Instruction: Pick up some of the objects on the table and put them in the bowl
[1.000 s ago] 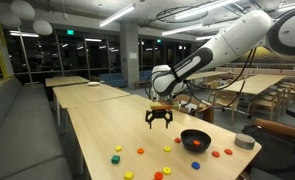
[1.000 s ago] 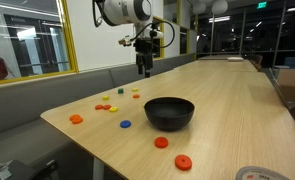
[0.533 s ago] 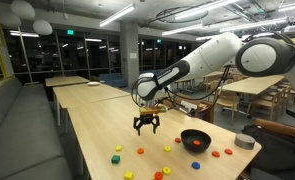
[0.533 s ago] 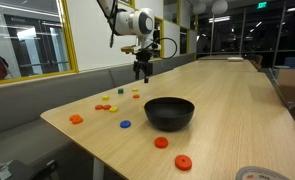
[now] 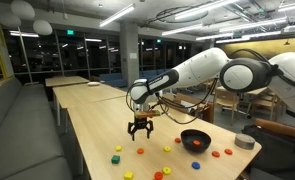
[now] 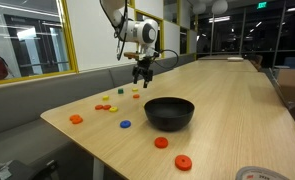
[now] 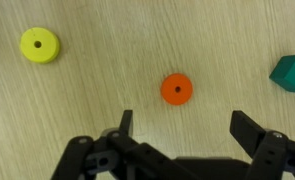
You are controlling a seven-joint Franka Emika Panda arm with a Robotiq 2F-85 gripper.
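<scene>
Objects (image 7: 176,89) beneath spread gripper (image 7: 181,117), seemingly untouched

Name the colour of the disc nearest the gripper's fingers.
The disc is orange; the wrist view shows it best, just ahead of the open gripper.

You can see a grey tape roll (image 5: 245,141), long grey padded seating (image 5: 17,115), and more pale tables (image 5: 67,80) farther back.

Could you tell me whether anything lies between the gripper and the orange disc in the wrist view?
Nothing visible does: only bare table separates the open gripper from the orange disc. The yellow disc and teal block lie well aside.
</scene>
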